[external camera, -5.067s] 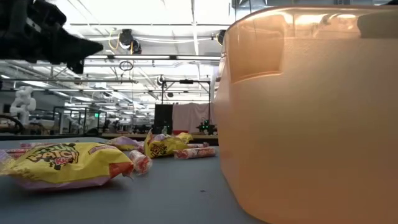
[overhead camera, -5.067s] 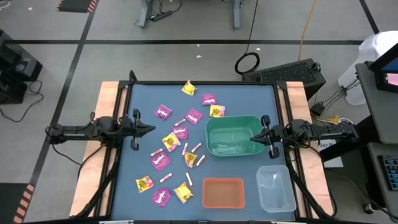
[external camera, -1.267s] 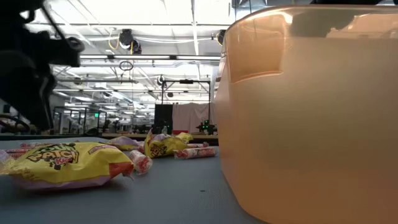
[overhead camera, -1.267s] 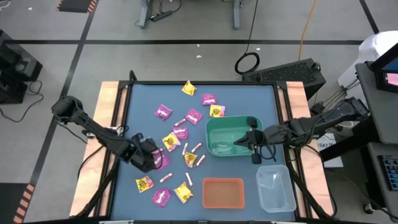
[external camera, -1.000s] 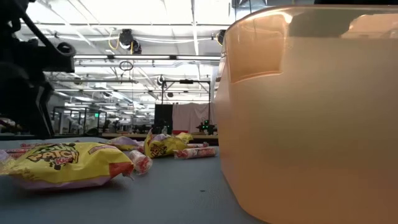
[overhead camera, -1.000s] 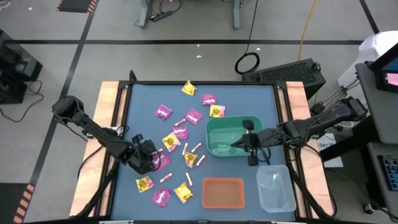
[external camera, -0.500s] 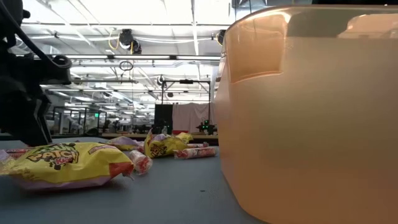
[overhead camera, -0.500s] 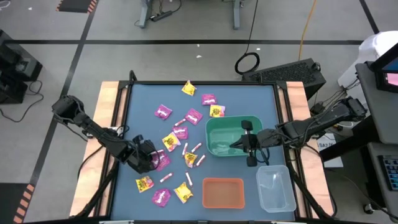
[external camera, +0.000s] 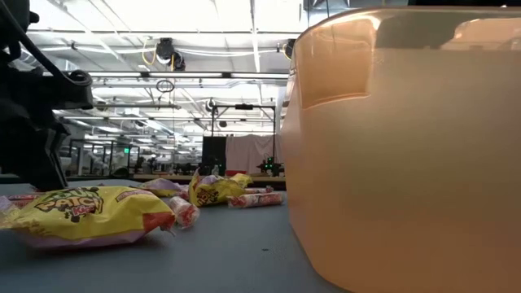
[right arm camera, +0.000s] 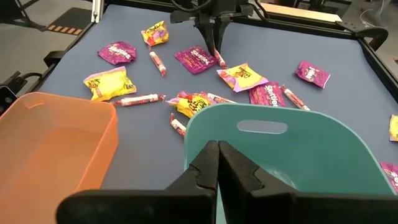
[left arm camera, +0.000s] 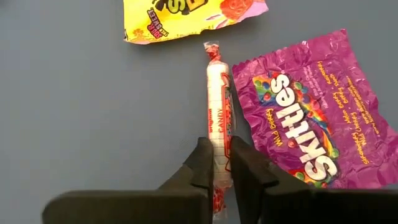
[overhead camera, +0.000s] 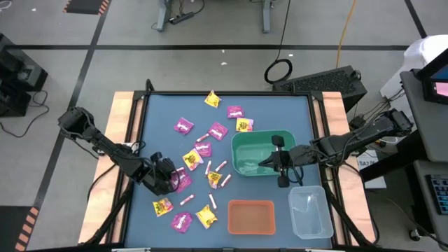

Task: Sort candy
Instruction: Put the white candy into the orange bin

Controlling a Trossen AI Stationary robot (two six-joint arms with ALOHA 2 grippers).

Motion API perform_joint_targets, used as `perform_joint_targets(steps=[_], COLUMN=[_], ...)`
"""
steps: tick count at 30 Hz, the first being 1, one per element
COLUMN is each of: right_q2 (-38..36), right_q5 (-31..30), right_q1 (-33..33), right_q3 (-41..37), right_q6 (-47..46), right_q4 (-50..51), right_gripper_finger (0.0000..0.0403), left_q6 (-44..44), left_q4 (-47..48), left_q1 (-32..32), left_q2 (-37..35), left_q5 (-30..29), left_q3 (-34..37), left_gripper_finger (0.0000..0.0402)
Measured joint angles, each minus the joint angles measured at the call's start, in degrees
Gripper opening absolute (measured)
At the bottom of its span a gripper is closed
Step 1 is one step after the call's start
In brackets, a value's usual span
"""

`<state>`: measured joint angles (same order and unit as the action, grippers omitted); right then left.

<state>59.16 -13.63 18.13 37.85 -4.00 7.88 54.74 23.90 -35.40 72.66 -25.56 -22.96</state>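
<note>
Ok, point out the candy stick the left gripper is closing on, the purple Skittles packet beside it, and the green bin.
candy stick (left arm camera: 219, 106), left wrist view, middle of the white roll.
Skittles packet (left arm camera: 311, 118), left wrist view, centre of the purple wrapper.
green bin (overhead camera: 241, 142), high view, its rim.

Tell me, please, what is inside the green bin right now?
No candy shows inside the green bin; its visible floor is bare. The right gripper, shut, hangs over it and covers part of the floor.

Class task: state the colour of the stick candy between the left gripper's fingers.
White with pink-red markings, the stick candy shows best in the left wrist view.
</note>
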Motion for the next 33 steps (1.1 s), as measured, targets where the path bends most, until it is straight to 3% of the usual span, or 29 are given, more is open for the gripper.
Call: perform_joint_targets(steps=[7,17,24,29,33], right_q2=[0.0,0.0,5.2,12.9,17.9], right_q5=[0.0,0.2,0.2,0.1,-4.0], right_q1=[0.0,0.0,0.7,1.1,1.6], right_q3=[0.0,0.0,0.0,0.0,1.2], right_q6=[-2.6,-2.4,-1.9,2.3,3.6], right_q4=[-0.8,-10.4,-15.5,-26.7,-33.7], right_gripper_finger=[0.0000,0.0000,0.0000,0.0007,0.0042], left_q6=[-1.4,-12.4,-28.8,-46.9,-58.9], left_q4=[1.7,7.3,4.3,-8.1,-17.5], left_q1=[0.1,3.2,6.1,7.0,7.2], left_q2=[0.2,-1.3,-4.0,-4.4,-4.4], left_q5=[-1.7,-10.7,-16.5,-16.7,-14.7], left_q3=[-2.2,-10.7,-19.3,-23.2,-24.0], left_gripper_finger=[0.0048,0.0054,0.0055,0.0056,0.0056])
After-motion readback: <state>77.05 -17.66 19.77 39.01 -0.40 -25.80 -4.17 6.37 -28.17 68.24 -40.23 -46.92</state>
